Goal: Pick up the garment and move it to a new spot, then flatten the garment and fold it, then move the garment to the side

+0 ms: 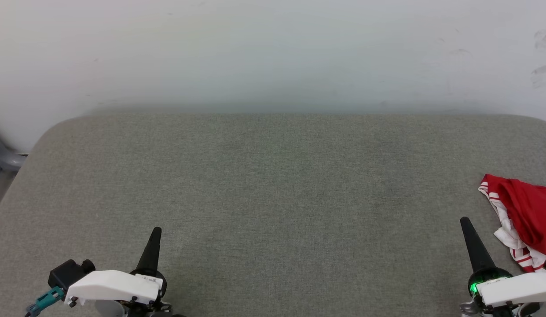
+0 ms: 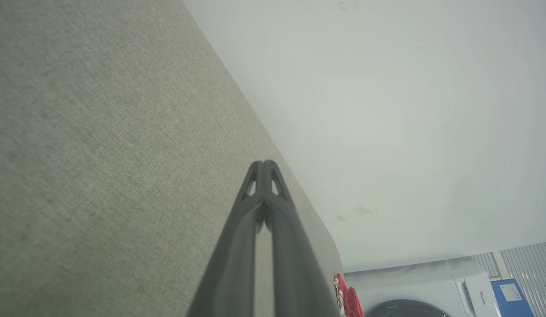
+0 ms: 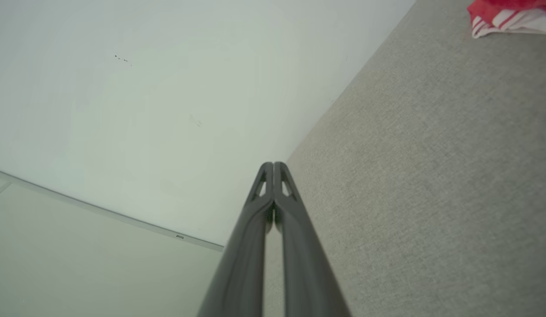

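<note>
Two grippers: left gripper and right gripper are seen closed and empty, at the near edge.
Garment: crumpled red jersey shirt with white striped trim is laid at the right edge of the grey fabric table.

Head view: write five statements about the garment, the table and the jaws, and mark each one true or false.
1. The garment lies bunched at the right edge of the table. True.
2. The right arm's jaws are clamped on the garment. False: they are shut with nothing between them, their tips left of the cloth.
3. The left arm's jaws are shut. True.
4. The garment is spread flat in the middle of the table. False: it is crumpled at the far right, partly cut off by the picture's edge.
5. A pale wall rises behind the table. True.
</note>
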Controlling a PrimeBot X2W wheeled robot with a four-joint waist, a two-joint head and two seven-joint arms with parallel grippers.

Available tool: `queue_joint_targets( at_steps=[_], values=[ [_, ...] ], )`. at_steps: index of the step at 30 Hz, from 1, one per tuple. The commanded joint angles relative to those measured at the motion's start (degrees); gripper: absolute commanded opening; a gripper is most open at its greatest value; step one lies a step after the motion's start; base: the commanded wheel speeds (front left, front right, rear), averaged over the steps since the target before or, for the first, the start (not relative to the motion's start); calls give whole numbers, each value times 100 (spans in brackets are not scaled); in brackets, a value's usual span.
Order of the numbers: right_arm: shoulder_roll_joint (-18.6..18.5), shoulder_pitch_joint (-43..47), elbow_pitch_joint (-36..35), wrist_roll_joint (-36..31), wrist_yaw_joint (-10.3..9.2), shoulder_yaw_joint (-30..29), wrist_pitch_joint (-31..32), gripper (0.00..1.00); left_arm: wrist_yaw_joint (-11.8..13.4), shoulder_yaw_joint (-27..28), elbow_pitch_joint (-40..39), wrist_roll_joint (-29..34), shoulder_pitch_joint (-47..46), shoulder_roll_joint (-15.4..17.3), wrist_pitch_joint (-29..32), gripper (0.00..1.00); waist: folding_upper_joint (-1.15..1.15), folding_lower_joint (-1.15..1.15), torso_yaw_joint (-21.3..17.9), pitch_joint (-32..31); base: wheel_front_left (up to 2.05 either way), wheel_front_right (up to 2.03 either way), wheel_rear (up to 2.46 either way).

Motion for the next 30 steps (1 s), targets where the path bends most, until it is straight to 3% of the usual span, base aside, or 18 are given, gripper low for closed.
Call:
queue_joint_targets(
  at_steps=[1,30],
  values=[
    [-11,-149,-12,121,0,5,8,0,-52,53,-30,-91,-132,-8,19,0,0,0,-2,2,0,0,0],
    [-11,-579,573,1915,-1,65,77,0,-363,572,117,-1590,-316,-291,501,0,0,0,-98,78,0,0,0]
  ],
)
